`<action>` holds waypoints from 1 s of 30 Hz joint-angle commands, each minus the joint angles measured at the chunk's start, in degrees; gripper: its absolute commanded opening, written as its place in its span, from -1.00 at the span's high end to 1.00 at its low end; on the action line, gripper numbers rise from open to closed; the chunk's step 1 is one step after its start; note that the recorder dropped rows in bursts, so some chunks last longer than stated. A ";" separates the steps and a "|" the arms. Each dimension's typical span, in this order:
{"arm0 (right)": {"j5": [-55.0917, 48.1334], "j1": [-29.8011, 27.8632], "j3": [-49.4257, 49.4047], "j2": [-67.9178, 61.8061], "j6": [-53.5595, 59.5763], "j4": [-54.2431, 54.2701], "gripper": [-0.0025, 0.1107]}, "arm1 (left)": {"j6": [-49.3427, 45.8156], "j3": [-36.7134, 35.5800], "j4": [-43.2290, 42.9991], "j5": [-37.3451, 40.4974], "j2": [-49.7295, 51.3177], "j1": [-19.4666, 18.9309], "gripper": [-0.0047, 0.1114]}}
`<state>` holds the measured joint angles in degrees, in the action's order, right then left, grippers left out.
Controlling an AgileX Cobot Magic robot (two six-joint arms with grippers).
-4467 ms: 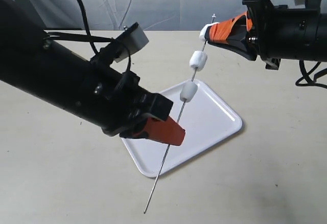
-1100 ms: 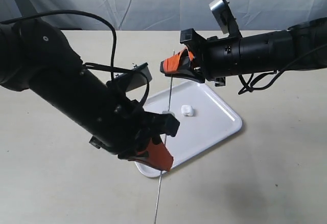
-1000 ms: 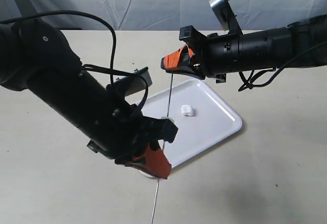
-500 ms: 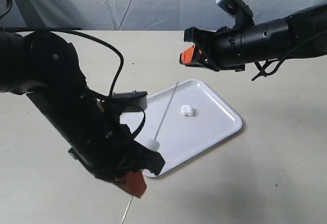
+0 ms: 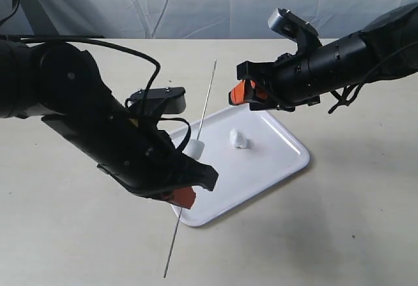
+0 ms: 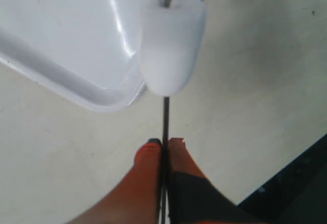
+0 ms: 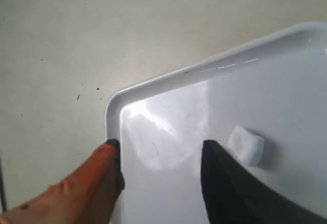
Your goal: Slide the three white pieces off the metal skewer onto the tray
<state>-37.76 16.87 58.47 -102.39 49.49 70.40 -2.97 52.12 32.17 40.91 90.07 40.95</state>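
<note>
Skewer axis: the metal skewer (image 5: 206, 100) (image 6: 165, 116) stands on a steep diagonal. Its upper tip is up toward the far side of the table (image 5: 339, 221), and its lower tip is down past the tray's near corner.
Left gripper (image 5: 185, 196) (image 6: 163, 144): clamped tight on the skewer's lower part, with the rod pinched between the orange and black fingertips.
Threaded piece: one white piece (image 5: 194, 149) (image 6: 171, 40) sits on the rod just above that grip, apart from the fingertips and over the edge of the tray (image 5: 274, 158) (image 6: 56, 24) (image 7: 168, 81).
Loose piece: a second white chunk (image 5: 239, 139) (image 7: 246, 144) lies on the tray floor, off the rod.
Right gripper (image 5: 247, 94) (image 7: 161, 150): fingers spread and holding nothing. It hangs over the tray's far corner, beside the skewer's upper stretch but clear of it.
</note>
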 commanded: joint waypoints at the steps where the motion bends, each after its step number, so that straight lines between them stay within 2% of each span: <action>1: -3.16 -0.26 0.28 0.01 -0.27 1.07 0.11 | 0.84 -0.12 1.41 -3.25 -0.02 -0.66 0.92; 5: -7.58 -0.26 0.28 0.28 -0.27 6.35 0.11 | 0.89 -0.12 7.60 -1.10 1.32 -6.30 0.92; 10: -12.00 -0.26 0.16 0.94 -0.39 8.72 0.11 | -6.80 -0.12 16.71 1.73 2.45 -11.49 0.92; 15: -14.47 -0.16 0.16 0.94 -0.15 10.10 0.11 | -23.57 0.01 36.26 4.93 4.55 -12.81 0.92; 17: -15.37 -0.16 0.16 0.94 -0.03 10.20 0.11 | -27.12 0.01 40.41 6.18 5.66 -12.81 0.92; 30: -19.51 -0.16 0.16 0.94 1.14 10.93 0.11 | -31.88 0.86 46.53 7.28 7.42 -12.81 0.92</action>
<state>-56.61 16.87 58.47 -102.00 50.05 81.43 -33.85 52.01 76.70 47.79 97.27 28.51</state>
